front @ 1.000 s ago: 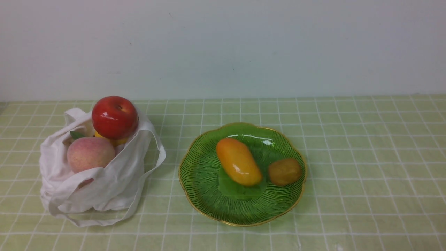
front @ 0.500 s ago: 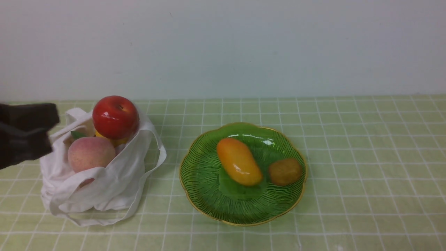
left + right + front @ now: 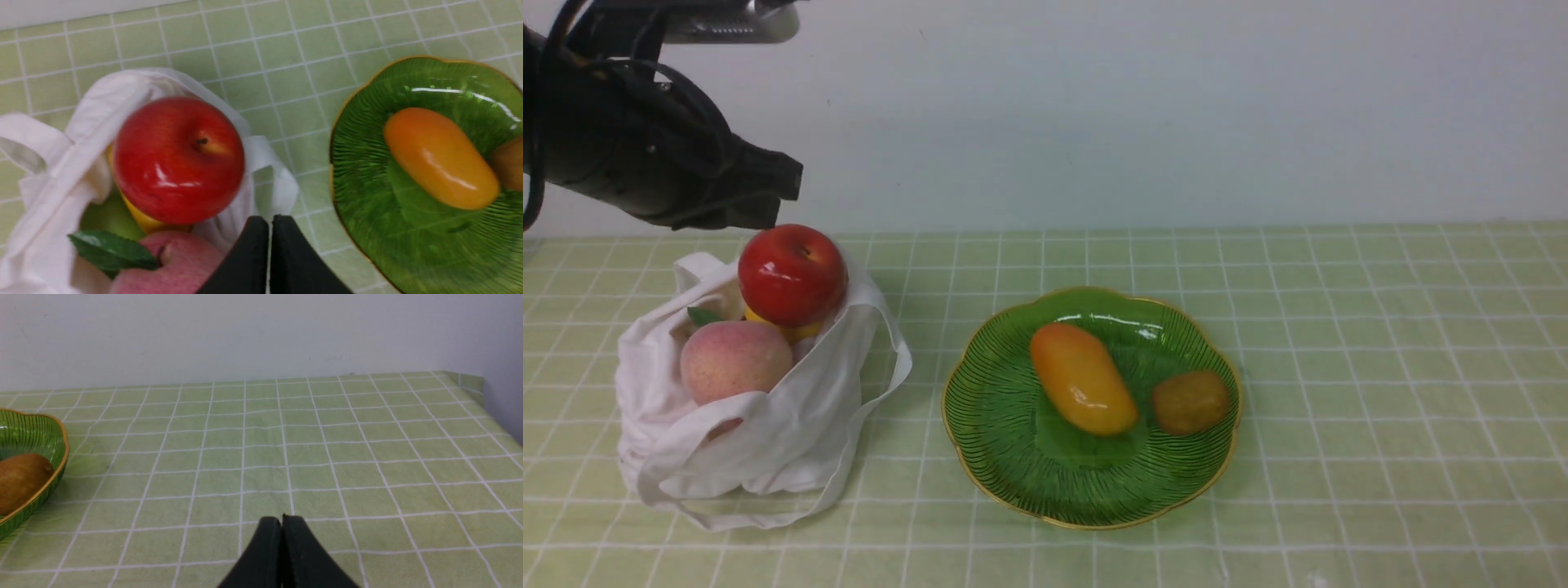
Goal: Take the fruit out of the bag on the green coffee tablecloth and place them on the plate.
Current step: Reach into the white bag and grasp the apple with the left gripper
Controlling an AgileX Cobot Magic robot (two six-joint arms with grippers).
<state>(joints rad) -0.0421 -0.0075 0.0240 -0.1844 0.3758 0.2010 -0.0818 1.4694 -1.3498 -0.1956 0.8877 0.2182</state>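
The white bag [image 3: 768,445] sits on the green coffee tablecloth [image 3: 1380,367] at the left, its mouth open. A glossy red apple [image 3: 792,275] rests on top of the fruit in it. Below the apple are a pink peach [image 3: 735,359] and a small yellow piece [image 3: 799,331]. The green plate [image 3: 1005,457] at centre holds an orange-yellow mango [image 3: 1082,378] and a brown kiwi [image 3: 1190,402]. My left gripper [image 3: 792,181] hangs shut and empty just above the apple [image 3: 178,159], fingers together [image 3: 269,223]. My right gripper [image 3: 282,520] is shut and empty over bare cloth, right of the plate [image 3: 61,457].
A pale wall runs along the back of the table. The cloth's far right corner [image 3: 470,381] marks the table's edge. A green leaf [image 3: 110,250] lies on the peach [image 3: 175,265] in the bag.
My left arm has come in from the left edge and moved right, from beside the bag to above the apple. The fruit, bag and plate have not moved.
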